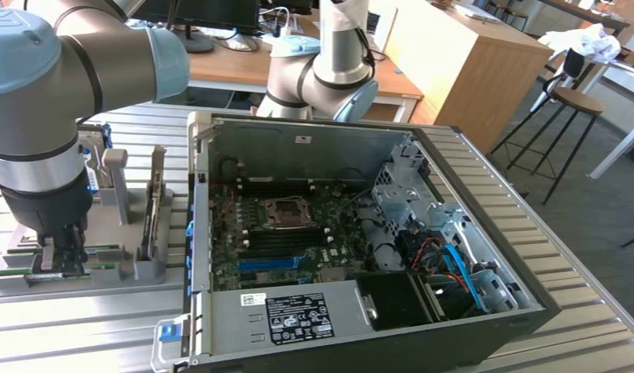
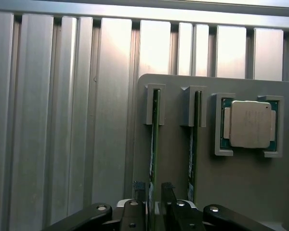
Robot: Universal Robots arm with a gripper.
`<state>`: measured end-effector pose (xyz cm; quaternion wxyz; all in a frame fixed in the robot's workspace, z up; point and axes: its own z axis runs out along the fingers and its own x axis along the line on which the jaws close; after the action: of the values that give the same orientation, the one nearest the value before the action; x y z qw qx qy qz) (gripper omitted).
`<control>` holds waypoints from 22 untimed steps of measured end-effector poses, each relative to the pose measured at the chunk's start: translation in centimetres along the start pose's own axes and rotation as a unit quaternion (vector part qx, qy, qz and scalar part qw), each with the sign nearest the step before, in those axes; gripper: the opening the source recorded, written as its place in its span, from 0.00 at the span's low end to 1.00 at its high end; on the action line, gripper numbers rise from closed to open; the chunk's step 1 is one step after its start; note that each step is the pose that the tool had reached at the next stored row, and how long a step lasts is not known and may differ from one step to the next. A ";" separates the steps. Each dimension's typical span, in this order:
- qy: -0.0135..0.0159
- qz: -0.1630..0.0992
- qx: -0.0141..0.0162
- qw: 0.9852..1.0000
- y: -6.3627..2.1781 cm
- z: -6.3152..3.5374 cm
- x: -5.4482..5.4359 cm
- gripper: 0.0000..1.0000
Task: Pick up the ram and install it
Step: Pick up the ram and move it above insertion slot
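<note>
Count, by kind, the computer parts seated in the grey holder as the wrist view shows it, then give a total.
Ram sticks: 2
Processor chip: 1
Total: 3

We log a silver-grey tubular metal robot arm (image 1: 32, 148), thick in its links. Pale blue rounded joint caps (image 1: 12, 54) close each joint, with thin black seam rings (image 1: 87, 78) between sections. Below the last silver link the wrist housing (image 1: 43, 210) turns matte black. We note the black metal gripper (image 2: 154, 188): glossy curved linkage bars (image 2: 82, 219), small silver round-head screws (image 2: 102, 208).
</note>
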<state>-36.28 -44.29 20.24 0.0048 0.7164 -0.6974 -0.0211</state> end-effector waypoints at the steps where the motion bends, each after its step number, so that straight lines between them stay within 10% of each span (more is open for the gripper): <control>1: 0.000 0.000 0.000 1.000 0.00 -0.05 0.0 0.27; 15: 0.000 0.000 0.000 1.000 0.00 -0.12 0.0 0.27; 22: 0.000 0.000 0.000 1.000 0.00 -0.13 0.0 0.11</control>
<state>-36.28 -44.29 20.37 0.0048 0.7164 -0.6974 -0.0211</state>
